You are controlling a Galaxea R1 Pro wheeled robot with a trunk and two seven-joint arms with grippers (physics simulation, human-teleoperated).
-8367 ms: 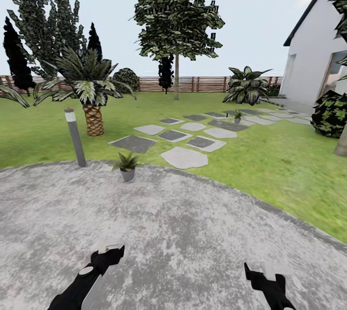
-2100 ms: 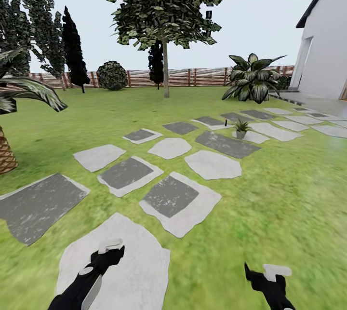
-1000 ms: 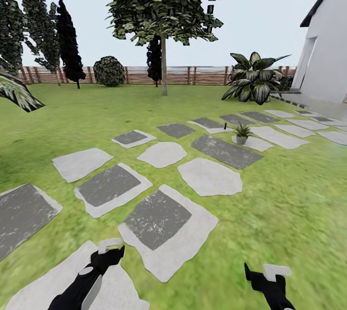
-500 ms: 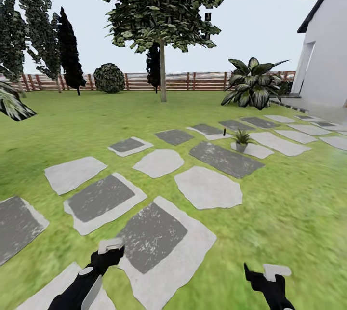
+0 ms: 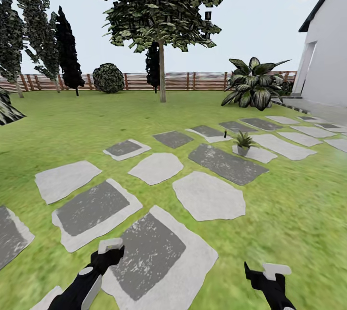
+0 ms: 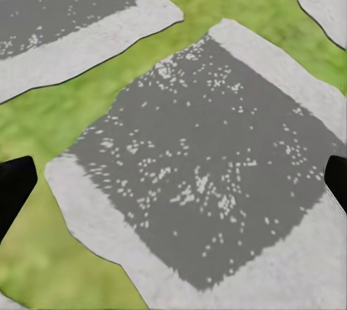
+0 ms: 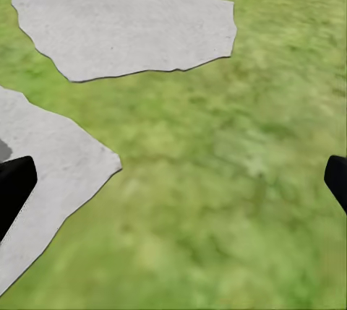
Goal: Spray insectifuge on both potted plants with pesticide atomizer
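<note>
Atomizer (image 5: 225, 133) stands far ahead of open, empty left pincer (image 6: 173, 180) and right pincer (image 7: 173, 180).

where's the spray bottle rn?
Head view, right of centre: the spray bottle stands far ahead among the stepping stones, just left of a small potted plant.

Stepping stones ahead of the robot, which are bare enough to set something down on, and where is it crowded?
The pale stone mid-path and the dark slab by the left gripper are bare. It is crowded further off: a potted plant stands on a light stone, with the pesticide atomizer just beyond it.
</note>
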